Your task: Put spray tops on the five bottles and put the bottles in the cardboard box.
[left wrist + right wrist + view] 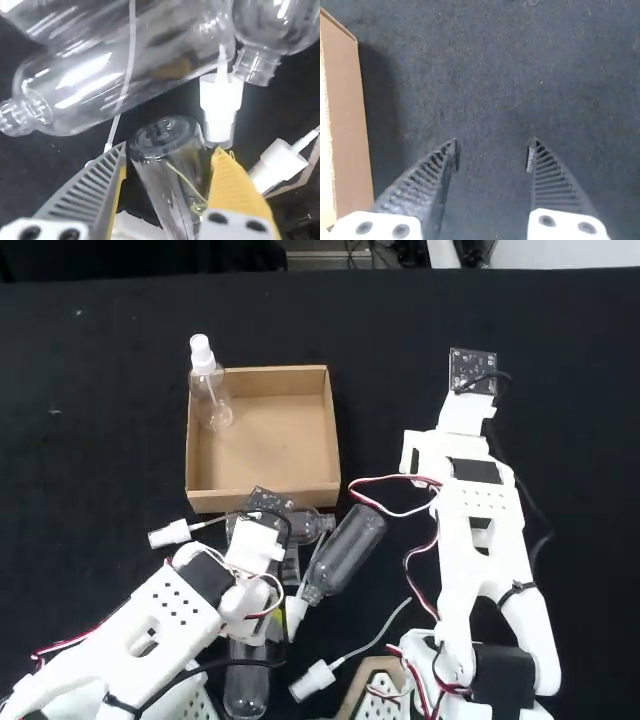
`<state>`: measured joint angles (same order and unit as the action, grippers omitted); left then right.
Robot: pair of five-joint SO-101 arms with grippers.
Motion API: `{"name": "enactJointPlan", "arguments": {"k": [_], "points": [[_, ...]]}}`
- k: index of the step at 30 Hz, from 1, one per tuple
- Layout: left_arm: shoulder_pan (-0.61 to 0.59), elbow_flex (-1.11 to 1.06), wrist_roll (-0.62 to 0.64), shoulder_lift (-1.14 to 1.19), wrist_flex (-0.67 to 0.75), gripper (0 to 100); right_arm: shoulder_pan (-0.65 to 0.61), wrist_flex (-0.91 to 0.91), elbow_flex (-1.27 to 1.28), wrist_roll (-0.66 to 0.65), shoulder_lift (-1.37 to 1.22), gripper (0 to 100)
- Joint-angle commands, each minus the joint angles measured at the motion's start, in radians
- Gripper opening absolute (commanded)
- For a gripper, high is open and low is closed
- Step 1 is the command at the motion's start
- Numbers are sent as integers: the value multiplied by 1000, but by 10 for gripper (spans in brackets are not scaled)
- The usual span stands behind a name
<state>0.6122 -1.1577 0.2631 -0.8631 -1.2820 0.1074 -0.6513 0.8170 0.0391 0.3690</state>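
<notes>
Near the box (333, 430) front, your left jaws clamp a clear bottle (170, 167); right jaws gape empty over bare tabletop (520, 75). Imo hold steady, fetch a spray top (220, 107) w/ the right, line it up straight b4 pushing.

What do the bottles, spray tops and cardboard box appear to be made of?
Bottles: probably clear, glossy plastic; they are see-through and show bright streaked highlights.
Spray tops: white plastic by the look, smooth and opaque, with a slight sheen.
Cardboard box: brown cardboard with a matte finish; the walls are thin and flat and show no shine.
</notes>
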Motion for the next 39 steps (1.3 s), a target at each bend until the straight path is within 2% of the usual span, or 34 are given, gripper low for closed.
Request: {"name": "enactJointPlan", "arguments": {"k": [1, 12, 20, 23, 26, 28, 39], "points": [[7, 15, -3, -8, 11, 137, 18, 29, -61, 5, 42, 198], [16, 70, 5, 2, 114, 142, 18, 29, -61, 5, 42, 198], [-30, 249, -3, 2, -163, 147, 20, 29, -61, 5, 42, 198], [-31, 220, 3, 3, -178, 248, 20, 29, -61, 5, 42, 198], [-38, 147, 6, 0, -110, 377, 20, 29, -59, 5, 42, 198], [-38, 88, 6, -8, -58, 404, 20, 29, -58, 5, 42, 198], [-28, 7, -2, 2, 9, 214, 20, 29, -59, 3, 42, 198]]}}
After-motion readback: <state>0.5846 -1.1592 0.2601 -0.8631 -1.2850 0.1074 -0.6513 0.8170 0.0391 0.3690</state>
